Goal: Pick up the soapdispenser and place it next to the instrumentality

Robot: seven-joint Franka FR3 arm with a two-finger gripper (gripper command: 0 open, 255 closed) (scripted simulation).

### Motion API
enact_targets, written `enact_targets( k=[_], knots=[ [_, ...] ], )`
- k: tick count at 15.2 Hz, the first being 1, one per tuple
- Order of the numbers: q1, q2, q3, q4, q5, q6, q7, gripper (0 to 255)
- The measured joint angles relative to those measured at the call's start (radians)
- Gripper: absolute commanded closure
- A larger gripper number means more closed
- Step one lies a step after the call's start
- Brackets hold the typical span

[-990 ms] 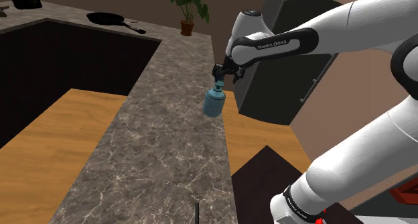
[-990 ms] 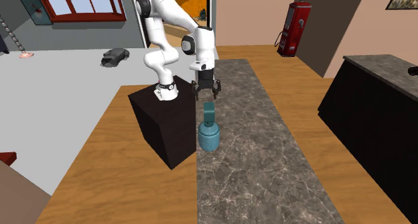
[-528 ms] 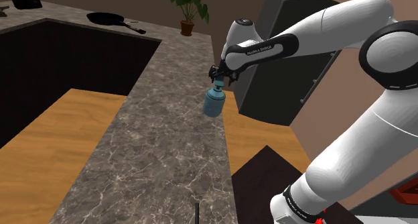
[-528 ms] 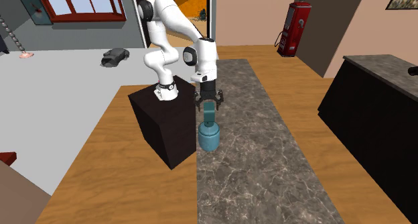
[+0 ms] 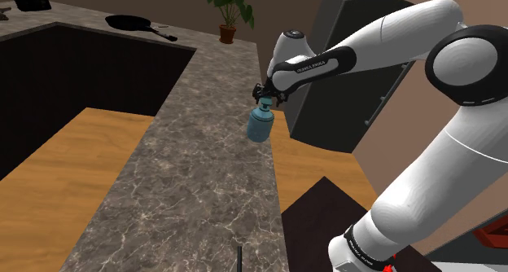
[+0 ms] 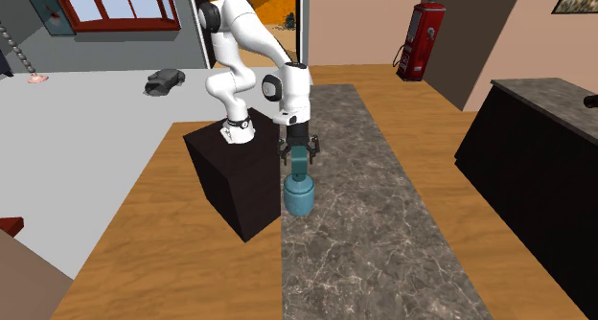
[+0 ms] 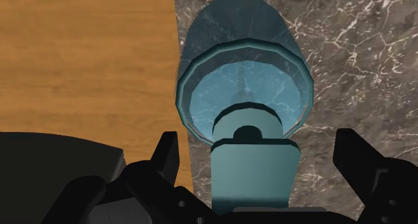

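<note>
I have one teal soap dispenser (image 5: 259,125), upright on the marble counter (image 5: 203,173), at the counter's edge nearest the stand (image 6: 225,179). My one gripper (image 7: 258,143) hangs over it. Its two fingers (image 7: 169,155) are spread wide on either side of the pump head, touching nothing and gripping nothing. Far off, at the shoulder view's left, lies one black frying pan (image 5: 130,22).

You saw a teal soap dispenser (image 7: 244,88) with a paler pump head, a black gripper (image 5: 264,99) on a white arm (image 5: 440,34) with dark joints, a grey-brown countertop (image 7: 355,55) veined white, and orange, faintly grained wood (image 7: 87,55).
</note>
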Motion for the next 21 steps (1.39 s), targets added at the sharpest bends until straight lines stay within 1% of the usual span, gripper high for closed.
enact_targets(
  k=[2,3,13,21],
  knots=[
    [0.000,0.000,0.000,0.000,0.000,0.000,0.000,0],
    [0.000,0.000,0.000,0.000,0.000,0.000,0.000,255],
    [0.000,0.000,0.000,0.001,0.000,0.000,0.000,255],
    [0.002,-0.045,0.004,0.043,0.028,-0.087,-0.028,255]
  ],
)
